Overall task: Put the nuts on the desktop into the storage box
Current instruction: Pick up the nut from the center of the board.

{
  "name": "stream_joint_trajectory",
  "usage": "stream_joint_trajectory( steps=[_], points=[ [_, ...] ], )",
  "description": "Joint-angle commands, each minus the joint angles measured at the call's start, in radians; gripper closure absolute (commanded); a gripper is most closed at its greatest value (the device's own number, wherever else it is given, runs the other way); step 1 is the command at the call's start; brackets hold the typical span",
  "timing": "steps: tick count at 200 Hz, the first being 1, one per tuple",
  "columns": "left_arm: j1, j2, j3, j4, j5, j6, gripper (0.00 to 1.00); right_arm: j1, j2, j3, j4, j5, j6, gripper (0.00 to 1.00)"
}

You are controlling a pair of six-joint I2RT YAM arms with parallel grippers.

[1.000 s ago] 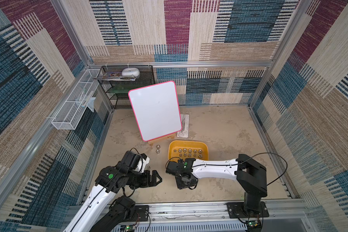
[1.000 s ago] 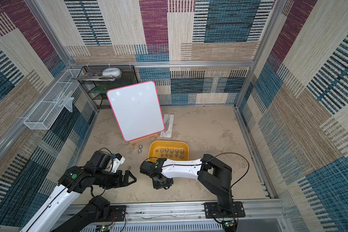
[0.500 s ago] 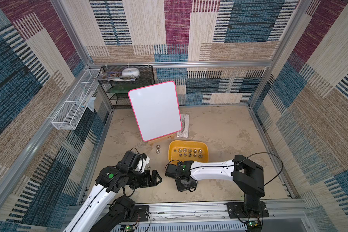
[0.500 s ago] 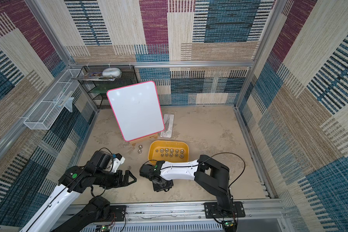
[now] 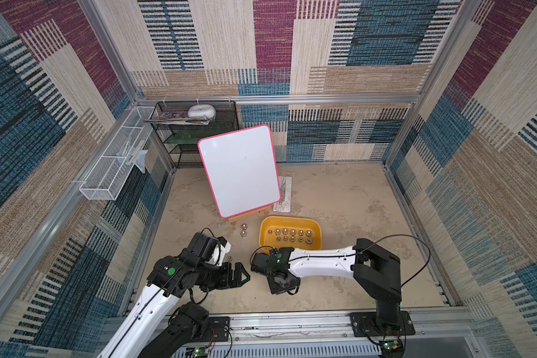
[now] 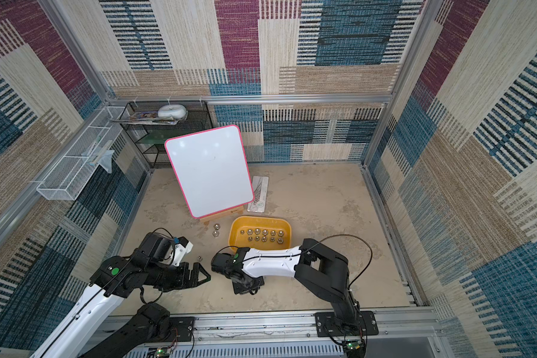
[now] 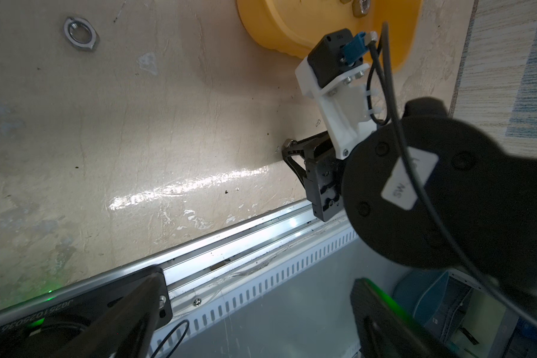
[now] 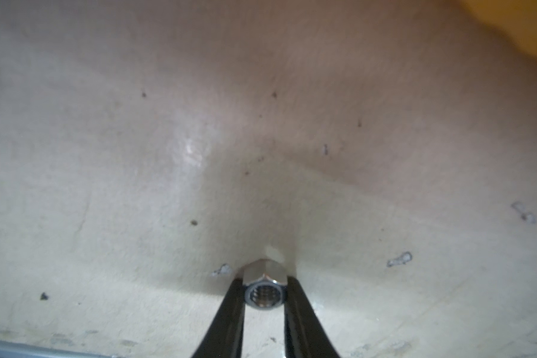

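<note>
My right gripper (image 8: 264, 280) is shut on a silver nut (image 8: 264, 289) right at the beige desktop (image 5: 338, 201). In both top views it (image 5: 281, 282) points down in front of the yellow storage box (image 5: 290, 220), which holds several nuts (image 5: 293, 235). The left wrist view shows its tips (image 7: 287, 145) on the desktop. My left gripper (image 5: 241, 274) hangs open and empty just left of it. One loose nut (image 5: 229, 257) lies by the left wrist. Two more nuts (image 5: 243, 230) lie left of the storage box (image 6: 261, 220).
A pink-framed whiteboard (image 5: 239, 170) stands on a wooden base behind the loose nuts. A flat white packet (image 5: 284, 193) lies behind the box. A black mesh shelf (image 5: 196, 136) and a white wire basket (image 5: 112, 167) are at the back left. An aluminium rail (image 5: 292, 322) edges the front.
The right gripper's fingers have closed onto a nut on the desktop, and the arm has shifted slightly left. The left arm has not moved.
</note>
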Motion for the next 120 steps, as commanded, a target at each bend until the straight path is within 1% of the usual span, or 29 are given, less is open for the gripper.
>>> stream_joint_trajectory(
  steps=[1, 69, 97, 120],
  points=[
    [0.002, -0.002, 0.01, 0.003, -0.001, 0.009, 0.0, -0.002, 0.002, 0.013, -0.006, 0.047, -0.005, 0.76],
    [0.002, 0.017, 0.039, 0.005, -0.056, 0.019, 0.0, -0.024, -0.09, 0.056, -0.097, 0.099, 0.002, 0.75],
    [0.001, 0.029, 0.05, 0.017, -0.074, 0.023, 0.0, -0.064, -0.126, 0.095, -0.132, 0.123, -0.012, 0.75],
    [0.0, 0.047, 0.059, 0.032, -0.073, 0.025, 0.0, -0.123, -0.151, 0.123, -0.131, 0.127, -0.042, 0.74]
  ],
)
